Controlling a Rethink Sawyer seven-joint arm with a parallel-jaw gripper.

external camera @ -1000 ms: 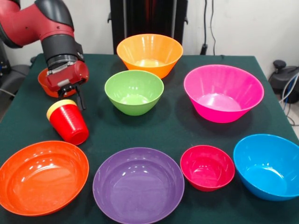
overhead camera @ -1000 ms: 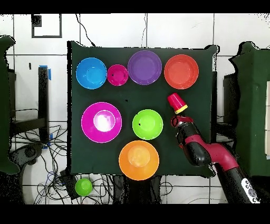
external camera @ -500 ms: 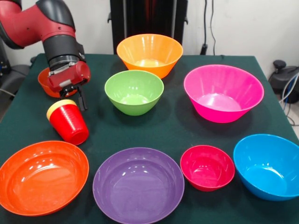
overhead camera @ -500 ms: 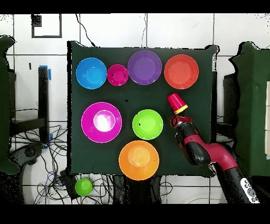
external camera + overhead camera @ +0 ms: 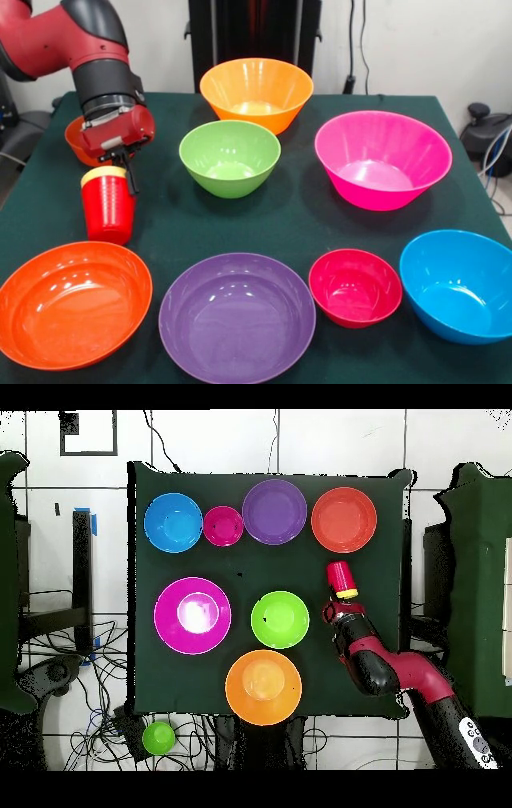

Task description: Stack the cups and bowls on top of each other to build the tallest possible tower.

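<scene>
The red cup (image 5: 107, 210) lies on the dark green tabletop (image 5: 304, 216) at the left of the front view, with the yellow cup (image 5: 104, 171) nested in it so that only a yellow rim shows at its far end; the pair looks tipped rather than standing squarely, though how far cannot be told. The end effector (image 5: 122, 164) hangs just behind and above that yellow rim, very near it, and its dark fingers (image 5: 129, 172) reach down beside the rim; whether they are spread or closed, or touching the cup, cannot be told. In the overhead view the red cup (image 5: 340, 576) with its yellow end (image 5: 346, 593) sits just beyond the end effector (image 5: 338, 610). Behind the arm a small orange-red bowl (image 5: 77, 138) is partly hidden. The remaining bowls all sit apart and upright on the cloth: a light orange bowl (image 5: 256, 92) at the back, a green bowl (image 5: 230, 158) in front of it, a large magenta-pink bowl (image 5: 382, 158) to the right, and along the near edge an orange bowl (image 5: 72, 302), a purple bowl (image 5: 237, 316), a small crimson-pink bowl (image 5: 355, 286) and a blue bowl (image 5: 460, 284). No bowl is stacked on another.
</scene>
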